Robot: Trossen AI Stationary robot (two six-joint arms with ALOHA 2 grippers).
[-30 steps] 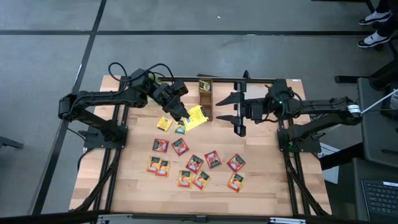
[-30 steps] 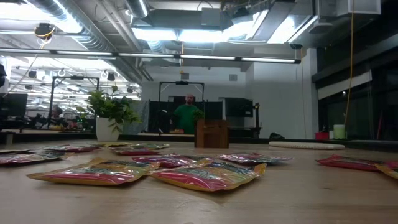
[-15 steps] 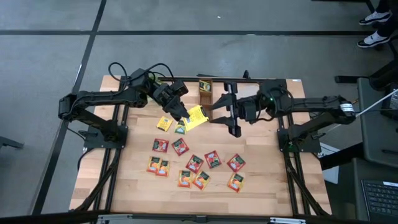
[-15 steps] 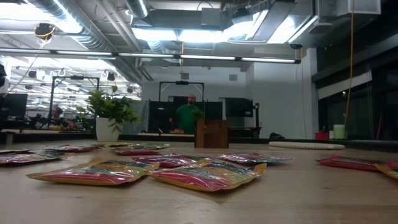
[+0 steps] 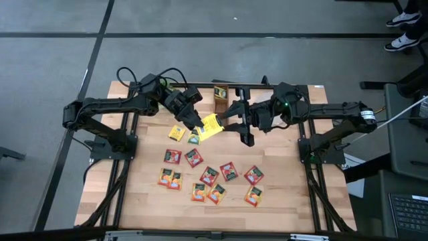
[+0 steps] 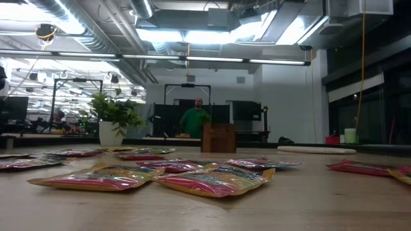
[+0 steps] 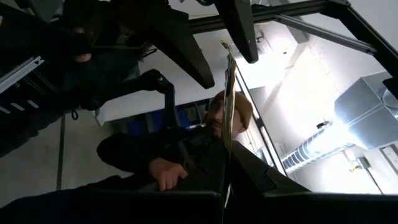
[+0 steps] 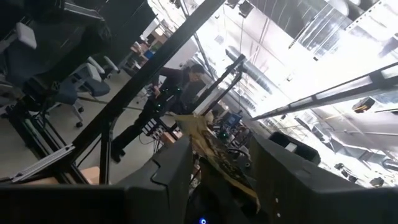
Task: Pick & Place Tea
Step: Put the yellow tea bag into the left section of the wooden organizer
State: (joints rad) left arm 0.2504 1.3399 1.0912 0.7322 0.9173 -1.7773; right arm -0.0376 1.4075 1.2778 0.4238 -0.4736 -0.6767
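Observation:
My left gripper (image 5: 199, 126) is shut on a yellow tea sachet (image 5: 211, 126) and holds it up over the table's far middle. In the left wrist view the sachet (image 7: 229, 112) shows edge-on. My right gripper (image 5: 231, 124) is open, and its two fingers stand on either side of the sachet's free end (image 8: 208, 149); I see a gap on both sides. Several red, orange, yellow and green sachets (image 5: 210, 175) lie flat on the table. My left gripper pinches the yellow sachet between its two fingers at the end nearest the table's left (image 5: 203, 127). The fingers come from the left, roughly level. The sachet is lifted clear of the table and sticks out past the fingertips toward my right gripper.
A small wooden box (image 5: 221, 100) stands at the far edge, just behind the held sachet. A yellow sachet (image 5: 176, 132) and a green one (image 5: 194, 138) lie below my left gripper. A potted plant (image 6: 115, 119) stands at the far left; a person stands beyond the table.
My right gripper has moved toward the table's left, up to the held yellow sachet, rolling a little, and its fingers have drawn somewhat closer together around the sachet's free end. My left gripper and the sachet have kept still.

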